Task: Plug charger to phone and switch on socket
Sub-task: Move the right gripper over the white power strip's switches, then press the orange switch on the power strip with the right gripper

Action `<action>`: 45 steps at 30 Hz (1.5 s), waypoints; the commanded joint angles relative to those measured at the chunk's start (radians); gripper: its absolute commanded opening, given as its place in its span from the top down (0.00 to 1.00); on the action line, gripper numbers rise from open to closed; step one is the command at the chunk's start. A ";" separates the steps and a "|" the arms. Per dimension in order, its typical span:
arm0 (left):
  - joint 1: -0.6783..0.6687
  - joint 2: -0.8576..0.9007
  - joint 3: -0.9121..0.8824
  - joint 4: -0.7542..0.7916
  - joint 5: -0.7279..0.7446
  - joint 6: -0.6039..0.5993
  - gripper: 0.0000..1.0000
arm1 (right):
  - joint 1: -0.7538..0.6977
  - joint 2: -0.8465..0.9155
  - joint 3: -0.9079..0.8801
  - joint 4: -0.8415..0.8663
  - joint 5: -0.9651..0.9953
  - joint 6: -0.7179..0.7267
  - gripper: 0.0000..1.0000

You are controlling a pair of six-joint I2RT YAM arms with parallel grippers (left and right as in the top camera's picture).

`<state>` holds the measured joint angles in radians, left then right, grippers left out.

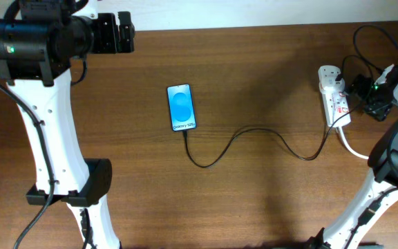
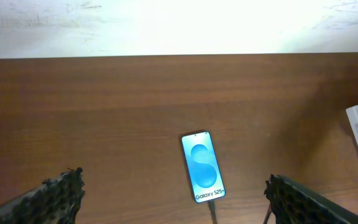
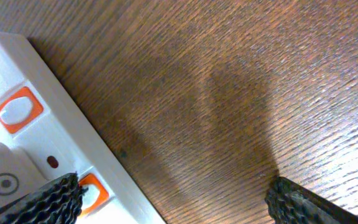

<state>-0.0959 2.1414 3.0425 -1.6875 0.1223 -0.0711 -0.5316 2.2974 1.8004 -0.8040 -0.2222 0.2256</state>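
The phone lies flat on the wood table with its blue screen lit, and also shows in the left wrist view. The thin black charger cable runs from the phone's bottom edge in a wavy line to the white socket strip; its tip meets the phone. My left gripper is open and empty, high at the table's back, away from the phone. My right gripper is open just right of the strip; its left finger hangs over an orange-framed switch on the socket.
A white plug sits in the strip's far end. The thick white cord leaves the strip toward the right arm's base. Black robot cables loop behind the strip. The table's back edge meets a white wall.
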 commanded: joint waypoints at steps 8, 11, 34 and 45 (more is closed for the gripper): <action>0.001 0.001 0.002 0.000 -0.007 0.012 0.01 | 0.082 0.015 -0.034 -0.069 0.130 -0.020 0.02; 0.001 0.001 0.002 0.000 -0.008 0.012 0.01 | 0.082 0.015 -0.034 -0.090 0.129 -0.020 0.01; -0.009 0.001 0.002 0.000 -0.008 0.012 0.01 | 0.082 0.015 -0.033 -0.022 0.122 -0.008 0.02; -0.009 0.001 0.002 0.000 -0.008 0.012 0.01 | 0.082 0.015 -0.034 -0.054 0.119 -0.008 0.01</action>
<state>-0.0998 2.1414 3.0425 -1.6875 0.1223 -0.0711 -0.4801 2.2776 1.7977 -0.8097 -0.0727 0.2386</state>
